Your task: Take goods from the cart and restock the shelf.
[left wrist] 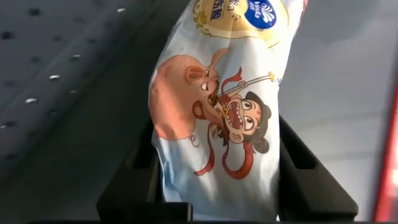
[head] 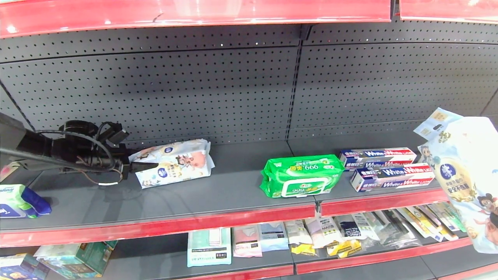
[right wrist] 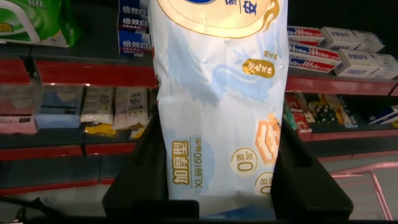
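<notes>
**Shelf [head: 218,190], grey with red lip**

Pegboard [head: 194,85] stands behind it. Big pack [head: 467,171], cut off at the head view's right edge, is clamped in the right gripper [right wrist: 221,162]. Small pack [head: 175,161] lies on the shelf's left part, left gripper [left wrist: 214,162] grasping it.

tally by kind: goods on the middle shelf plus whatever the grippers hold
cartoon packs: 2
green wipes: 1
toothpaste boxes: 4
green-blue pack: 1
total: 8
</notes>
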`<state>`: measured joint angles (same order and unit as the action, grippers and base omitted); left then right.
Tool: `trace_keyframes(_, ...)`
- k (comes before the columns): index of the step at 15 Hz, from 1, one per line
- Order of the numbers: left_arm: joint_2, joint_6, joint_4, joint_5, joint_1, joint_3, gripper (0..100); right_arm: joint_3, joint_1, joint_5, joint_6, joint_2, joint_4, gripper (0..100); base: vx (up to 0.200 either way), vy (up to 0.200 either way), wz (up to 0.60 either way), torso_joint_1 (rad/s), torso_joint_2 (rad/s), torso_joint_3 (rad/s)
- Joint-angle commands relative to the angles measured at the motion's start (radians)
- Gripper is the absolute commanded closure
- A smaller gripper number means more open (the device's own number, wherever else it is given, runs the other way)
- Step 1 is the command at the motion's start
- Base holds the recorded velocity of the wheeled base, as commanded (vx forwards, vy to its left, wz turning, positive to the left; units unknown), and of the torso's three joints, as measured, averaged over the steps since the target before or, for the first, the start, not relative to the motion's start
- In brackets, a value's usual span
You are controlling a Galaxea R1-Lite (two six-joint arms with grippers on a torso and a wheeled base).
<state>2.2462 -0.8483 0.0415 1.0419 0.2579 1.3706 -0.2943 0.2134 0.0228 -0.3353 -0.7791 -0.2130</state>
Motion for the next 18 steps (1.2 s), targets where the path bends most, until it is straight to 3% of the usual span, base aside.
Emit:
trace_keyframes(1, -0.088, -0.046, -0.015, 0.027, 0.032, -0.082, 100, -0.003, 0.0, 0.0, -0.001, -0.005, 0.0, 100, 0.0, 0.0, 0.0, 0.0, 0.0, 0.0)
trace_keyframes(4, -0.119, -0.127, -0.066, 0.072, 0.073, -0.122, 100, -0.003, 0.0, 0.002, -0.001, -0.009, 0.0, 100, 0.0, 0.0, 0.0, 0.0, 0.0, 0.0)
trace_keyframes(5, -0.128, -0.173, -0.104, 0.076, 0.093, -0.133, 100, -0.002, 0.0, 0.002, -0.001, -0.011, 0.0, 100, 0.0, 0.0, 0.0, 0.0, 0.0, 0.0)
trace_keyframes(8, -0.158, -0.23, -0.161, 0.092, 0.107, -0.189, 100, 0.001, 0.0, 0.002, -0.001, -0.011, -0.002, 100, 0.0, 0.0, 0.0, 0.0, 0.0, 0.0)
trace_keyframes(9, -0.158, -0.268, -0.163, 0.107, 0.107, -0.203, 100, 0.001, 0.0, 0.0, -0.001, -0.015, -0.002, 100, 0.0, 0.0, 0.0, 0.0, 0.0, 0.0)
trace_keyframes(13, -0.171, -0.311, -0.164, 0.119, 0.109, -0.254, 100, -0.003, 0.0, 0.0, -0.001, -0.023, -0.002, 100, 0.0, 0.0, 0.0, 0.0, 0.0, 0.0)
trace_keyframes(16, -0.149, -0.382, -0.166, 0.122, 0.123, -0.278, 100, -0.008, 0.0, 0.0, -0.001, -0.026, -0.002, 100, 0.0, 0.0, 0.0, 0.0, 0.0, 0.0)
trace_keyframes(18, -0.132, -0.405, -0.166, 0.129, 0.13, -0.285, 100, -0.009, 0.0, 0.0, -0.001, -0.034, -0.003, 100, 0.0, 0.0, 0.0, 0.0, 0.0, 0.0)
